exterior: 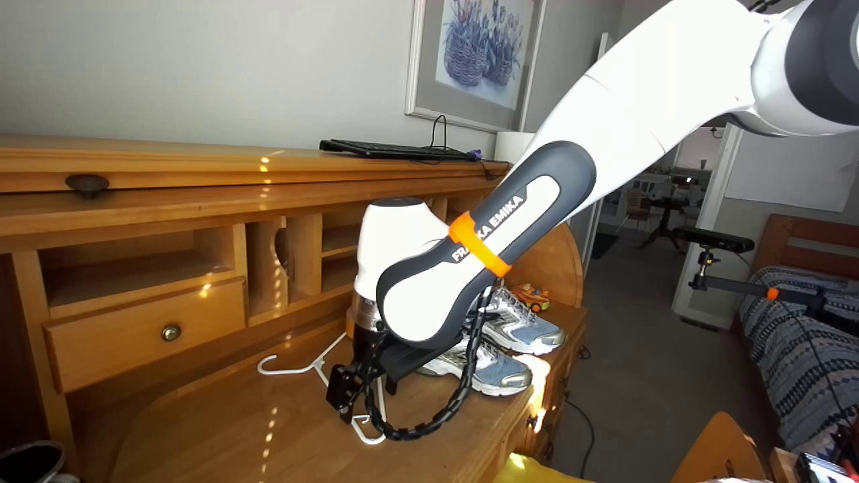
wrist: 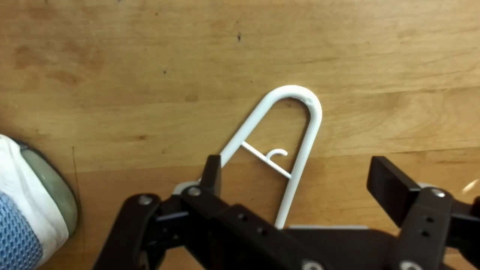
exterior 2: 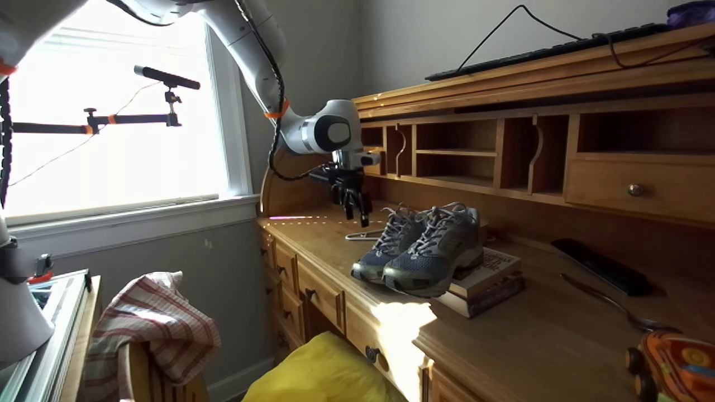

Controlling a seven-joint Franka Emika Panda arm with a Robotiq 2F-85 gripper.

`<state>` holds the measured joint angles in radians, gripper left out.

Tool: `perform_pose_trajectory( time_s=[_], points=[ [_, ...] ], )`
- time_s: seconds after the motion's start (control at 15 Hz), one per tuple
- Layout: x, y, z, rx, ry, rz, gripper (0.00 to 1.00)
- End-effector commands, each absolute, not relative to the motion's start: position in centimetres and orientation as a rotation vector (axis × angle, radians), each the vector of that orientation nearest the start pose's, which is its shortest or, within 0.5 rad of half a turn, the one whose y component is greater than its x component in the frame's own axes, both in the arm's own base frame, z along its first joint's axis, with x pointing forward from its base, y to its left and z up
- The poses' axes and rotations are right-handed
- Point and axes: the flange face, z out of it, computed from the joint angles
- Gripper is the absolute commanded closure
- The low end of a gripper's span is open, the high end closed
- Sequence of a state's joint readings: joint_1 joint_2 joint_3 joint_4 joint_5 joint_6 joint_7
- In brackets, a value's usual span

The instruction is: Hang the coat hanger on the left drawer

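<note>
Bright light fills a window [exterior 2: 139,167] and flecks of sun dot a honey-coloured wooden desk [exterior: 201,429], where a white robot arm [exterior: 644,87] reaches down over a coat hanger [wrist: 304,152]. Thin and white, the hanger lies flat on the desktop, its curved hook [exterior: 288,371] extending on the side nearer the left drawer [exterior: 121,349], a shallow wooden front with one round knob [exterior: 171,332], set in the hutch [exterior: 305,258]. The black gripper [wrist: 298,170] hovers above the hanger with its jaws spread wide; in the wrist view, one rounded corner of the hanger, with its crossbar and small inner hook, shows between the fingers, and one finger overlaps a bar.

A pair of blue-and-grey running shoes [exterior 2: 427,251] stands near the hanger, next to stacked books [exterior 2: 497,265]. An orange toy vehicle [exterior 2: 678,357] sits farther along the desktop. On top of the hutch rests a black keyboard [exterior: 396,149], below a framed picture [exterior: 480,60] of flowers in baskets. Yellow fabric [exterior 2: 324,374] bulges beneath the desk's front edge, and a red-striped cloth [exterior 2: 162,329] drapes over a chair [exterior 2: 131,371] near the window. Across the floor from the desk, a bed [exterior: 798,342] with a patterned cover shows in an exterior view.
</note>
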<state>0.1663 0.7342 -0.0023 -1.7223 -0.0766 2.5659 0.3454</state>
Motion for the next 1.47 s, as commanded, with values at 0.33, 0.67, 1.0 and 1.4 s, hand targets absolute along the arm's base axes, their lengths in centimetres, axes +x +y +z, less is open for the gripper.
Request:
perform_pose_trajectory(
  time_s=[0.33, 0.67, 1.0, 1.4],
  points=[
    [68.0, 10.3, 13.6, -3.136, 0.405, -0.259, 0.00],
    [68.3, 9.9, 12.3, -3.146, 0.437, -0.272, 0.42],
    [68.4, 10.4, 12.5, -3.132, 0.445, -0.273, 0.53],
    [67.9, 13.5, 14.3, -3.046, 0.341, -0.214, 0.53]
  ],
)
